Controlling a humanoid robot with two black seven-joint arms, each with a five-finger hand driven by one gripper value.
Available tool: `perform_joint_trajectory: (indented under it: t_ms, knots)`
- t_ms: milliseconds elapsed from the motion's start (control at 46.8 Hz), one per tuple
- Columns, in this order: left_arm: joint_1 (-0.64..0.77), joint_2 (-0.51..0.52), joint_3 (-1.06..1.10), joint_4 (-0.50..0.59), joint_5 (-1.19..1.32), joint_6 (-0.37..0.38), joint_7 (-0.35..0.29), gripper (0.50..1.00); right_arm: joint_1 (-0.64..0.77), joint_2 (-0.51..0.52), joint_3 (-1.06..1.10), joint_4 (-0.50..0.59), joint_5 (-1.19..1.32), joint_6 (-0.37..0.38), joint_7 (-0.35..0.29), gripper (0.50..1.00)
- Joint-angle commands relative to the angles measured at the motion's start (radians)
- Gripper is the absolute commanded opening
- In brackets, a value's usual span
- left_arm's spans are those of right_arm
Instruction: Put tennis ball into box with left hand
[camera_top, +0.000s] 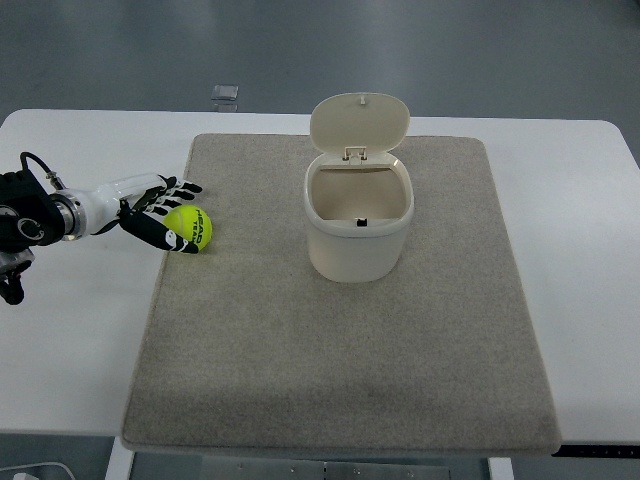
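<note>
A yellow-green tennis ball (190, 228) lies near the left edge of the grey mat (340, 340). My left hand (166, 212) reaches in from the left and sits right against the ball, fingers spread around its left side, four above and the thumb below it, without closing on it. The cream box (357, 228) stands upright in the middle of the mat, about a ball's throw of mat to the right, with its hinged lid (359, 121) tipped open at the back. The inside of the box looks empty.
The mat lies on a white table (70, 330) whose front edge runs along the bottom of the view. A small clear item (225, 95) sits at the table's far edge.
</note>
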Motion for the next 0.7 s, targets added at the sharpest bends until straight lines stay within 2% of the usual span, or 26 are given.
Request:
perform_joint_trajectory:
  t_ms: [0,192,342,491,619,683]
  knots:
    - [0.002,-0.002,0.0,0.0,0.001,0.0,0.0,0.915,0.0,0.0,0.0,0.0,0.0,0.0,0.0,0.938]
    - [0.01,0.0,0.002,0.0,0.003,0.0,0.0,0.913,0.0,0.0,0.0,0.0,0.0,0.0,0.0,0.938]
    - [0.022,-0.011,0.0,0.005,0.006,0.0,-0.001,0.864,0.0,0.0,0.0,0.0,0.0,0.0,0.0,0.94]
    - [0.04,-0.034,-0.006,0.032,0.006,0.0,-0.001,0.851,0.0,0.0,0.0,0.0,0.0,0.0,0.0,0.938]
    - [0.039,-0.036,-0.011,0.035,0.006,0.0,-0.001,0.814,0.0,0.0,0.0,0.0,0.0,0.0,0.0,0.938]
    - [0.039,-0.036,-0.011,0.035,0.006,0.0,-0.003,0.776,0.0,0.0,0.0,0.0,0.0,0.0,0.0,0.938]
